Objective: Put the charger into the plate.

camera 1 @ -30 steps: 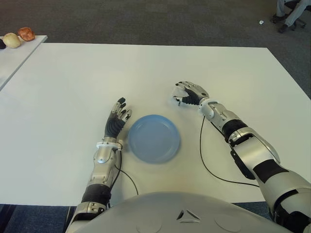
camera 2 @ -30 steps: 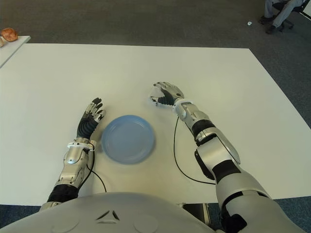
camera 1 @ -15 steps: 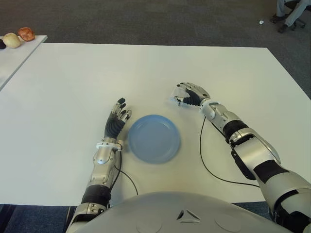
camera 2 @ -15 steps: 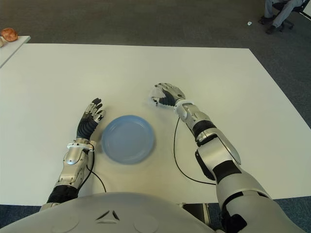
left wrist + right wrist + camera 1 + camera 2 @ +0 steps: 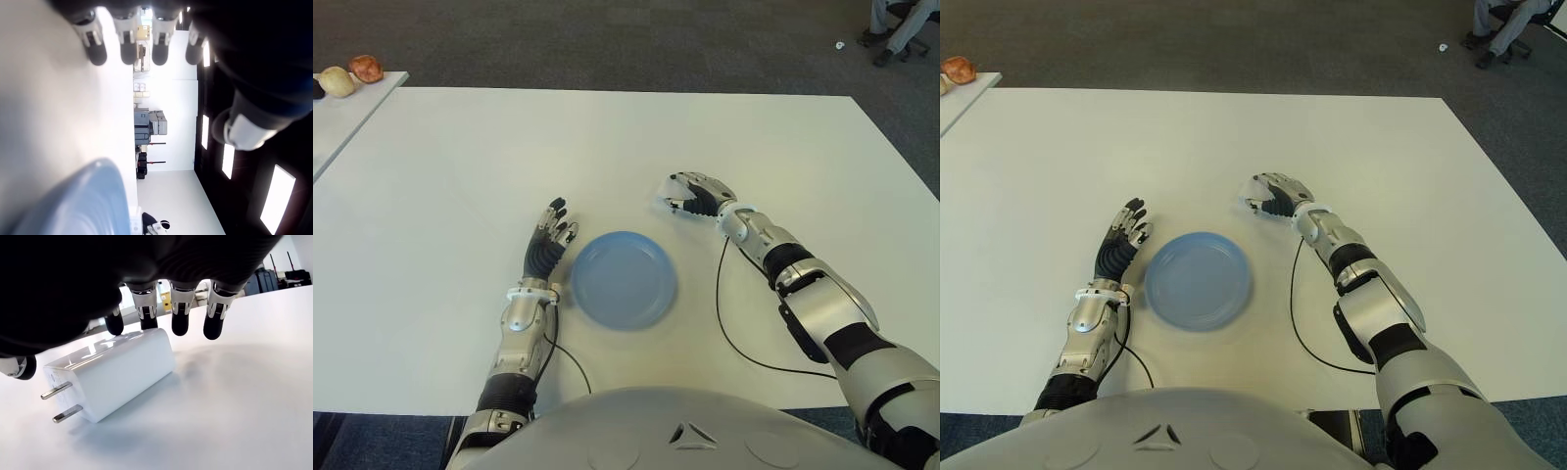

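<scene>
We see the right hand (image 5: 697,194) reaching out over the white table (image 5: 460,157), arched above the charger (image 5: 110,372), a white block with two metal prongs that lies on its side on the table. In the right wrist view the fingers (image 5: 180,316) hang over the charger's far edge, and one fingertip looks to be touching its top corner, though we cannot be sure from this angle; the thumb tip shows at the prong end. The hand is open around the block but does not grip it, and the charger's weight is on the table. From the head camera the charger is only a small white patch (image 5: 666,204) under the fingertips.

The blue plate (image 5: 624,279) sits nearer the robot than the right hand, off toward the left hand's side, well apart from the charger and with nothing in it.

The left hand (image 5: 548,245) shows just beside the plate's left rim, its fingers straight and holding nothing.
</scene>
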Controlling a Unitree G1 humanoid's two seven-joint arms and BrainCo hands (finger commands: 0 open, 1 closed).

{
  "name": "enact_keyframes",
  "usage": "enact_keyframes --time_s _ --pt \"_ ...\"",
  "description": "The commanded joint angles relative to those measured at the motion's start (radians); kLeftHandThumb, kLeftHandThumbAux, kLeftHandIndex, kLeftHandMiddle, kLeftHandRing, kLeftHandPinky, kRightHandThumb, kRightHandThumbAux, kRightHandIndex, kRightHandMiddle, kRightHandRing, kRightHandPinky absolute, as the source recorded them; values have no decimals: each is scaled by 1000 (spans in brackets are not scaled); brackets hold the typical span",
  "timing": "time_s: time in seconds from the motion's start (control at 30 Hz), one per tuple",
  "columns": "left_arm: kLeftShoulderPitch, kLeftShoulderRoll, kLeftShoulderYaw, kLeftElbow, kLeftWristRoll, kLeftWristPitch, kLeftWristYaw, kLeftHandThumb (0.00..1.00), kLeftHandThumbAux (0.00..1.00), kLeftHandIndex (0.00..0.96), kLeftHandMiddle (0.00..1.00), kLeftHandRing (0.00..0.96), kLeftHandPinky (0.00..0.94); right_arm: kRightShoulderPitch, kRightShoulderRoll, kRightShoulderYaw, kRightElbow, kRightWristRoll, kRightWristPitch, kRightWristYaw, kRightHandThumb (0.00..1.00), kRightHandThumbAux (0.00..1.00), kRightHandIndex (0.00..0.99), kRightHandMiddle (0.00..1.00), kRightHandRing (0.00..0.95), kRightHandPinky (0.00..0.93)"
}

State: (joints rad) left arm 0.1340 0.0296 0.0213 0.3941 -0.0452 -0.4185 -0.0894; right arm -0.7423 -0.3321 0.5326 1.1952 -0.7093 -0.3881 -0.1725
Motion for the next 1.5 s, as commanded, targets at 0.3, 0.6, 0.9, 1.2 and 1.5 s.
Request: enact_keyframes --time_s 0.3,0.6,0.9,1.2,1.5 --pt "70 -12 -13 46 4 67 -9 0 578 0 17 3 10 23 2 22 1 -9 9 44 239 197 0 0 0 0" --pt "79 -16 -18 32 -3 75 -18 0 571 0 17 0 4 25 9 37 3 -15 12 45 237 200 0 0 0 0" --pt "93 -22 -25 -2 1 96 -12 0 562 4 25 8 19 23 13 66 1 -33 9 60 275 175 0 0 0 0" --pt "107 -24 -32 -26 8 100 -6 0 543 25 42 24 29 9 25 131 8 -70 7 83 310 161 0 0 0 0" --pt "111 -22 -37 -29 12 98 0 0 524 42 44 24 23 -6 26 223 3 -140 14 35 319 147 0 0 0 0"
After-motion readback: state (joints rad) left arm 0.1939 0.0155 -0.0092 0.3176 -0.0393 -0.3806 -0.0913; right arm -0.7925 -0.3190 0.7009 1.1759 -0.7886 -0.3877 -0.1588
